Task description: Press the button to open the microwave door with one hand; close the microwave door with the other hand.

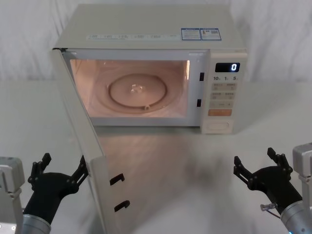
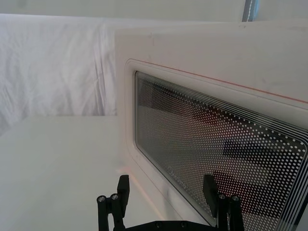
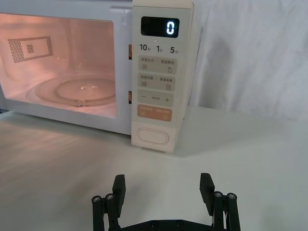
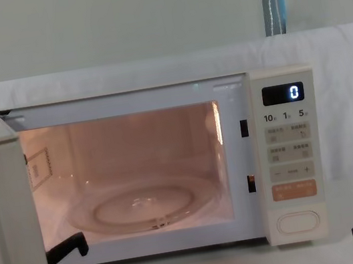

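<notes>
The cream microwave point(image 1: 146, 29) stands at the back of the table, cavity lit, display showing "0". The microwave door point(image 1: 95, 180) is swung wide open toward me on its left hinge; its dotted glass window point(image 2: 216, 144) faces the left wrist camera. My left gripper point(image 1: 65, 161) is open just left of the door's outer face near its free edge, with one finger point(image 2: 208, 190) close against the glass. The oval cream button point(image 3: 153, 137) sits at the bottom of the control panel. My right gripper point(image 1: 254, 157) is open, low at the front right, well short of the button point(image 1: 219, 126).
The white table point(image 1: 185, 161) stretches in front of the microwave between the two arms. A white cloth backdrop point(image 2: 53, 62) hangs behind. The open door point(image 4: 15, 227) stands edge-on at the left of the chest view.
</notes>
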